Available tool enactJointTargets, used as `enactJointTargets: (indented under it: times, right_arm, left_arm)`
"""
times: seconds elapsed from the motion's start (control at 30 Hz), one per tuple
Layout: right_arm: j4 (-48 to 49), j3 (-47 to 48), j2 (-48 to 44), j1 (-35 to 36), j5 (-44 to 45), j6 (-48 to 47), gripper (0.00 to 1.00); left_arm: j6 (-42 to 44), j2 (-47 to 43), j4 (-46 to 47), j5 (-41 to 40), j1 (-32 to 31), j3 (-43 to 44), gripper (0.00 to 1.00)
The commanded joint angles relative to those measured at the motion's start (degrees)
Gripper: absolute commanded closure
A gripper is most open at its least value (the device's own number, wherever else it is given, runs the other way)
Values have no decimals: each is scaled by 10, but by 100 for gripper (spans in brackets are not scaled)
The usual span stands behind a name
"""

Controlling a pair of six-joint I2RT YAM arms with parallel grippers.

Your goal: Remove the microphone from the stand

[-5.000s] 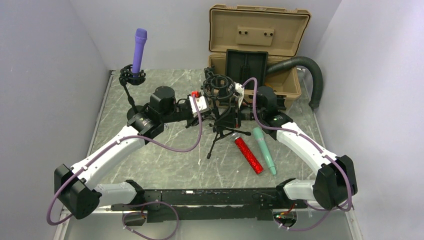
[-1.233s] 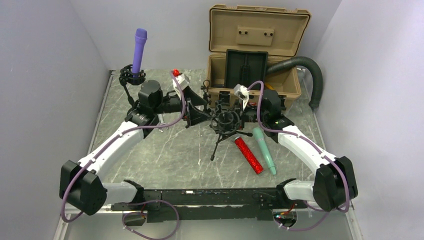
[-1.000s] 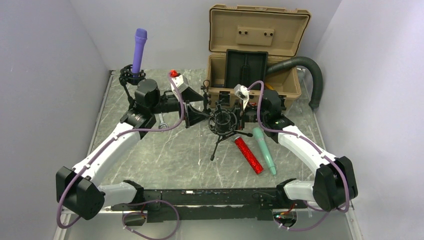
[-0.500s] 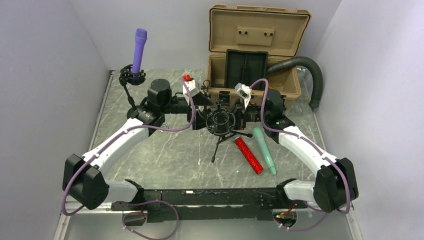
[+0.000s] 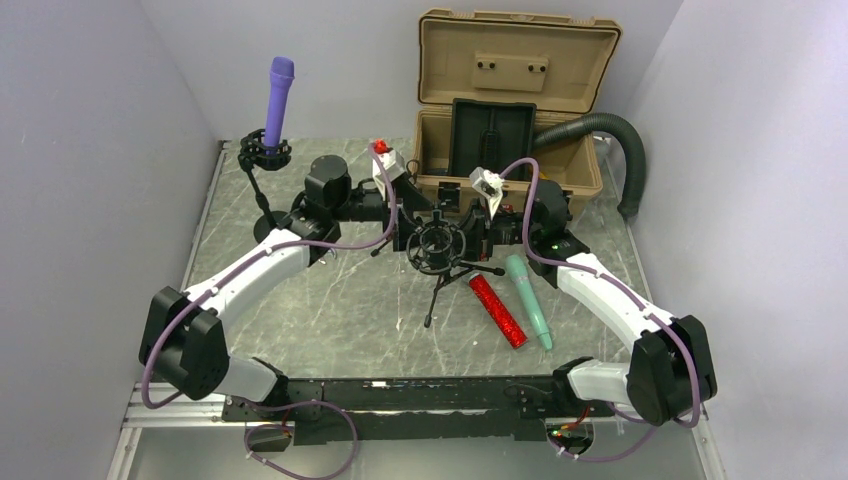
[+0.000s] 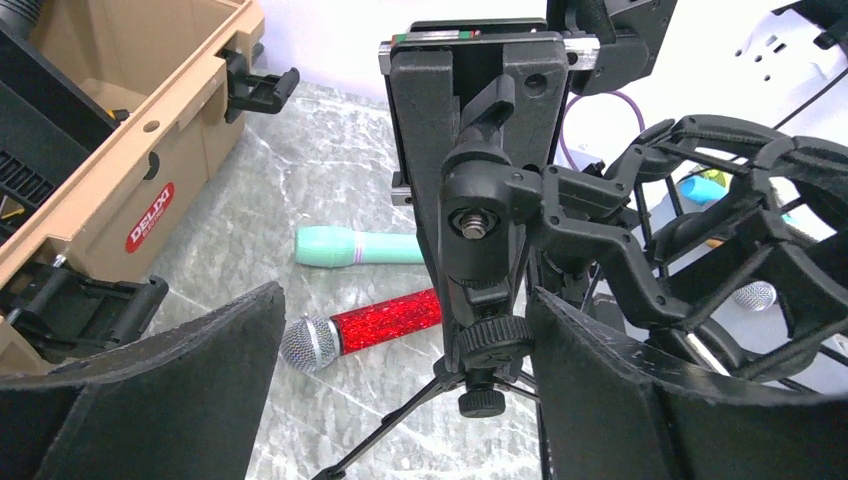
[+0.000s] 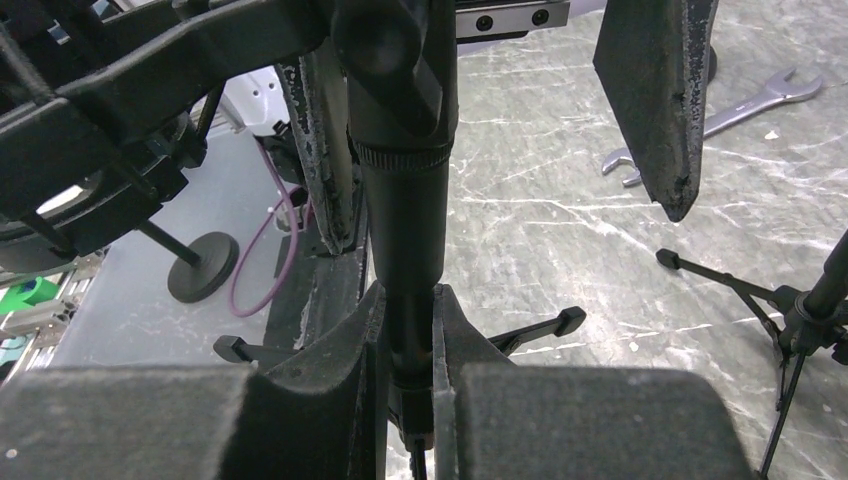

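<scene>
An open tan case [image 5: 520,50] stands at the bench's [image 5: 330,310] far edge — lid up — a ribbed hose [image 5: 628,150] curling beside its right end, a wrench [image 7: 745,105] lying flat.

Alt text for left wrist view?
The open left gripper straddles the mic stand at its swivel joint, shock mount at right. Behind, a red microphone and a teal microphone lie on the table near a tan case.

- The tripod stand [image 5: 437,248] stands on the table [image 5: 330,310], in front of the case [image 5: 510,180].
- One microphone [image 5: 497,310] lies right of it; a second microphone [image 5: 527,298] lies beside that, farther right.
- A third microphone [image 5: 277,95] stands in the far-left stand [image 5: 264,153].
</scene>
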Motion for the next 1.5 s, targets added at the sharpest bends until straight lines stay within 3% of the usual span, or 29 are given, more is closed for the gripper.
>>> enactJointTargets:
  times: [0.0, 0.27, 0.5, 0.7, 0.97, 1.1, 1.17, 1.33, 1.47]
  right_arm:
    - [53, 12, -4, 0, -24, 10, 100]
    - [49, 13, 1, 1, -17, 6, 100]
    - [42, 11, -4, 1, -13, -1, 100]
    - [36, 11, -7, 2, -9, -8, 100]
    - [14, 10, -10, 1, 7, -31, 100]
    - [-9, 11, -15, 1, 28, -50, 100]
    - [-12, 9, -20, 1, 42, -53, 90]
    - [-22, 8, -27, 0, 57, -60, 51]
    - [-28, 4, -38, 0, 66, -69, 33]
  left_arm:
    - [-42, 7, 61, 29, -4, 17, 11]
    - [-89, 20, 125, 35, -16, -5, 18]
    - [-93, 31, 118, 31, -23, 6, 26]
    - [-98, 36, 121, 34, -23, 5, 39]
    - [-117, 46, 137, 48, -24, 11, 75]
    - [-112, 45, 125, 51, -23, 15, 100]
    - [-108, 41, 120, 50, -23, 14, 100]
    - [-105, 21, 121, 42, -19, 0, 100]
    - [-95, -6, 114, 30, -9, -12, 100]
